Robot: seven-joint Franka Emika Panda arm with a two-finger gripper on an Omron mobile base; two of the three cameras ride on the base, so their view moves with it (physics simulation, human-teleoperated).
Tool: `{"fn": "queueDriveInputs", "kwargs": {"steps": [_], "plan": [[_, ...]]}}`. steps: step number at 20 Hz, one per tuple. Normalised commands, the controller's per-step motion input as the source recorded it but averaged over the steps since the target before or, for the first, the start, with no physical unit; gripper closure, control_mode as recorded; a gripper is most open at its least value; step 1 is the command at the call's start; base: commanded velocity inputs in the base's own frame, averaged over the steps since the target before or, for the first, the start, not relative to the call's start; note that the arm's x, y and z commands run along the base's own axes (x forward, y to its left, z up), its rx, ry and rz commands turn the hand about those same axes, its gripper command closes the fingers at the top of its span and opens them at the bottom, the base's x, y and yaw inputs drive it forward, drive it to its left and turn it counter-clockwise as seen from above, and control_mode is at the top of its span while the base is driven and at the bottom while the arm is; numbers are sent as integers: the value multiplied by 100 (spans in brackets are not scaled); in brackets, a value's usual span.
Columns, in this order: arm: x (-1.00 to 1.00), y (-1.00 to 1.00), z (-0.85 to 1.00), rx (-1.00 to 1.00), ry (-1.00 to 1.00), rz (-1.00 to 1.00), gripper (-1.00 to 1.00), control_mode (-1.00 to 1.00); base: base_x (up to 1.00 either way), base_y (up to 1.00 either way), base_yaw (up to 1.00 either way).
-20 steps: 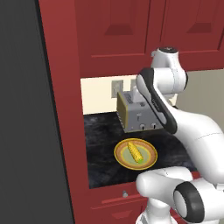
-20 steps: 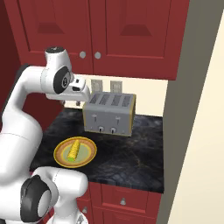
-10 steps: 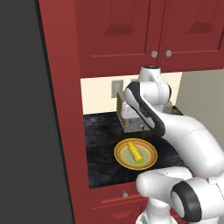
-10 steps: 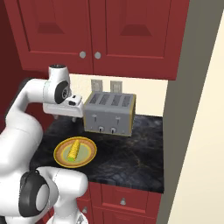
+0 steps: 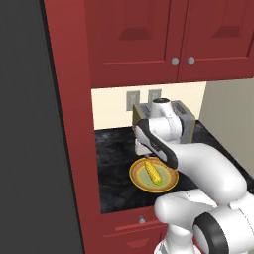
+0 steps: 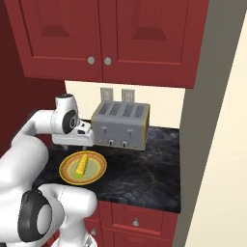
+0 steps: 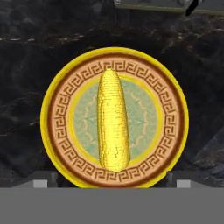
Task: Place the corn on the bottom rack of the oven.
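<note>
The gripper hung wide open directly over the corn, which lay centred on the plate, apparently lined up for a grasp.

You see one corn lying lengthwise on a round yellow plate (Greek-key border), dark marbled counter beneath.

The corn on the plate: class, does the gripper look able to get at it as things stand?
Probably yes. The corn lies bare on the plate, nothing covers it, and the open gripper hangs above it with a finger off each side.
</note>
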Motion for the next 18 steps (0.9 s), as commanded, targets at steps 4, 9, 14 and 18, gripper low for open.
{"fn": "queueDriveInputs", "kwargs": {"steps": [4,9,14,18], "plan": [[-1,0,-71,5,2,1,-100,-100,0,0,0],[7,0,-61,0,2,0,-100,-100,0,0,0],[1,-1,-43,0,0,0,-100,-100,0,0,0],[0,0,-30,1,2,0,-100,-100,0,0,0]]}}
